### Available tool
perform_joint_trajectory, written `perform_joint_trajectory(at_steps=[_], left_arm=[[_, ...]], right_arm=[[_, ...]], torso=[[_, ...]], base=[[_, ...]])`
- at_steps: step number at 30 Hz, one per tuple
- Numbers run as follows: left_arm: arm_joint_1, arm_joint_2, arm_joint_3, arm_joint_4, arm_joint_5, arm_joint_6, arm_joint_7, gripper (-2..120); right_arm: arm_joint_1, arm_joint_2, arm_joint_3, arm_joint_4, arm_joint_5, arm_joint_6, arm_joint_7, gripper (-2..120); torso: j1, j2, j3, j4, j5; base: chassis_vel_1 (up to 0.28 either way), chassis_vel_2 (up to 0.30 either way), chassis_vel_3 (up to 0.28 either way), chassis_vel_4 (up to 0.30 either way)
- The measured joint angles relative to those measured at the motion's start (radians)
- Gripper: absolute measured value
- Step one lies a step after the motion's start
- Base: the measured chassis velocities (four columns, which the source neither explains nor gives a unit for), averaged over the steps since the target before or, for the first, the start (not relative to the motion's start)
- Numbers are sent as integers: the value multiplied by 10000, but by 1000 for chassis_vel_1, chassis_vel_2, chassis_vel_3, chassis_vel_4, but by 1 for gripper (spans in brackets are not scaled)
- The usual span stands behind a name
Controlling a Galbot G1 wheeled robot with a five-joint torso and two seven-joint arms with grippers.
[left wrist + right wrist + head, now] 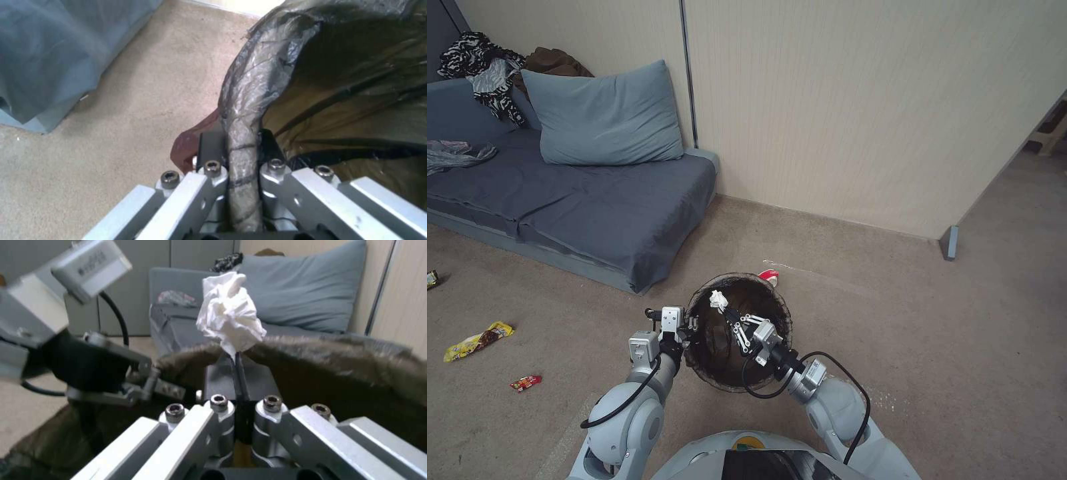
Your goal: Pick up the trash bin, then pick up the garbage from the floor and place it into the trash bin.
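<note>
The trash bin (710, 343), lined with a dark brown bag, hangs above the carpet in front of me. My left gripper (688, 325) is shut on its rim (242, 140) at the bin's left side. Over the bin's open mouth my right gripper (725, 311) is shut on a crumpled white tissue (230, 313), which also shows white against the liner in the head view, tissue (718, 299). More garbage lies on the floor: a yellow wrapper (478, 341), a small red wrapper (526, 383) and a red-and-white piece (769, 275) just behind the bin.
A grey-blue sofa (580, 207) with a pillow (602, 115) and clothes stands at the left against the beige wall. A partition foot (950, 241) sits at the right. Another bit of litter (432, 279) lies at the far left edge. Open carpet spreads to the right.
</note>
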Motion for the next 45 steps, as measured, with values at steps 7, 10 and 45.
perform_joint_trajectory(at_steps=[7, 10, 45], left_arm=[[-29, 8, -21, 2, 6, -5, 2, 2], [-47, 12, -47, 2, -1, -7, 2, 2], [-81, 6, -711, 80, -100, -197, 12, 2]], right_arm=[[11, 44, 25, -210, -145, 120, 10, 22], [14, 49, 62, -229, -184, 173, 3, 34], [-574, 833, 2063, 2917, -559, -400, 3649, 97]], torso=[[0, 0, 0, 0, 0], [0, 0, 1, 1, 0], [0, 0, 0, -1, 1]], base=[[0, 0, 0, 0], [0, 0, 0, 0], [0, 0, 0, 0]])
